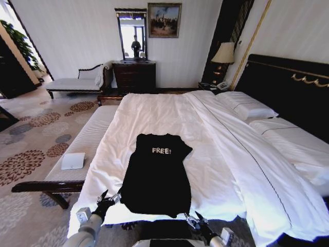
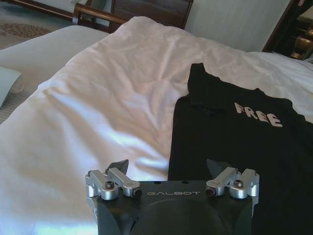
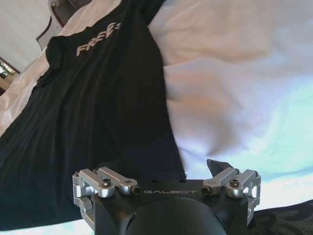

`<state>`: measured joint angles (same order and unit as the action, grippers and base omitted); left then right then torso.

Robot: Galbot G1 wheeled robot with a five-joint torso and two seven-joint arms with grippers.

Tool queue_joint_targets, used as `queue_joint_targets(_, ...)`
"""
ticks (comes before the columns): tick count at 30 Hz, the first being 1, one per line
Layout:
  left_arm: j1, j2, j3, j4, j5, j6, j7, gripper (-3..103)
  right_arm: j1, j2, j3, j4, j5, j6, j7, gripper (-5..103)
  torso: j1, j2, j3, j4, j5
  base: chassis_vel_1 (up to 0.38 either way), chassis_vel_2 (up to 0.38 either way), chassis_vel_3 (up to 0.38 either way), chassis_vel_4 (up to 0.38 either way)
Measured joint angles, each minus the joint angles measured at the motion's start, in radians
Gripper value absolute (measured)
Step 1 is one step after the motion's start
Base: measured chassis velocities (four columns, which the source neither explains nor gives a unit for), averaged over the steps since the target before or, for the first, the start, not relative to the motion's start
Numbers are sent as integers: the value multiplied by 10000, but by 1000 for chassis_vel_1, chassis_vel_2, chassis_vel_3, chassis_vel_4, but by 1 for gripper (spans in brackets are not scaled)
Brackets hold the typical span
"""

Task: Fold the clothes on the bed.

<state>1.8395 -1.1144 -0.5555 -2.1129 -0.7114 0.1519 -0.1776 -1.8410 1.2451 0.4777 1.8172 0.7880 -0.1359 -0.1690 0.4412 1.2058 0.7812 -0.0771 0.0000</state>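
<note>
T-shirt (image 1: 156, 175) lies flat on the white duvet of the bed (image 1: 216, 154), near the side edge closest to the robot, black fabric, "FREE!" lettering facing up, hem toward the robot, right sleeve sticking out from the body. Left gripper (image 1: 109, 198) sits at the shirt's near-left hem corner, fingers spread; in the left wrist view the gripper (image 2: 168, 169) straddles the shirt's side edge (one fingertip over duvet, the other over black cloth), pinching nothing. Right gripper (image 1: 197, 220) is at the near-right hem corner, just off the mattress edge, fingers also spread; from its wrist camera the gripper (image 3: 164, 169) hangs over the hem with fabric under it, not clamped.
</note>
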Motion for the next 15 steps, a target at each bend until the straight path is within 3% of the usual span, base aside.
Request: queue_joint_targets(15, -325, 0, 171, -518, 47, 255, -497, 89, 707, -206, -274, -1011, 80, 24, -48, 100, 1, 0, 0, 0, 0, 0, 0, 0, 0)
